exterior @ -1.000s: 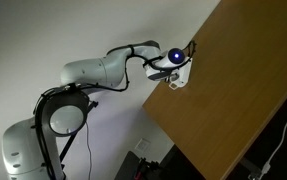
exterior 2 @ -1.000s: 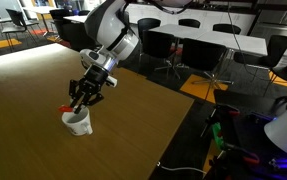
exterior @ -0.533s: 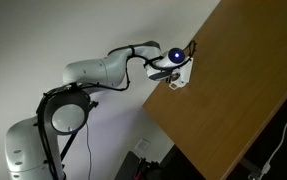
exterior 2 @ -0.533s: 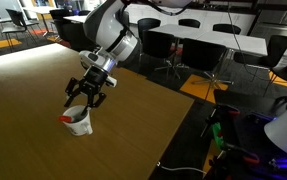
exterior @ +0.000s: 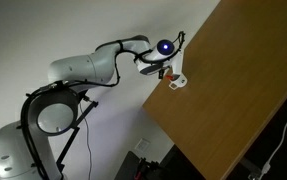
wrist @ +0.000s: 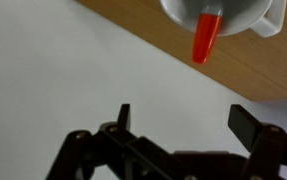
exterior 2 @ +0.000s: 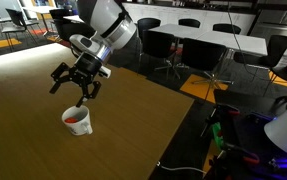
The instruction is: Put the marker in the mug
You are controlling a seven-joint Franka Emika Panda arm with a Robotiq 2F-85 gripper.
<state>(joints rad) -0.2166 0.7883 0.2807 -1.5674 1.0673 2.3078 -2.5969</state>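
The red marker (wrist: 208, 38) was seen resting in the white mug (exterior 2: 81, 128), one end jutting past the rim. The mug was set on the wooden surface (exterior 2: 148, 120). Above it, the pincer (exterior 2: 75, 90) was held wide and empty.

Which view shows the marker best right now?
The wrist view: the red marker is close and large, poking out of the white mug. An exterior view shows the marker only as a red patch inside the mug. In an exterior view from farther off, the mug is too small to show it.
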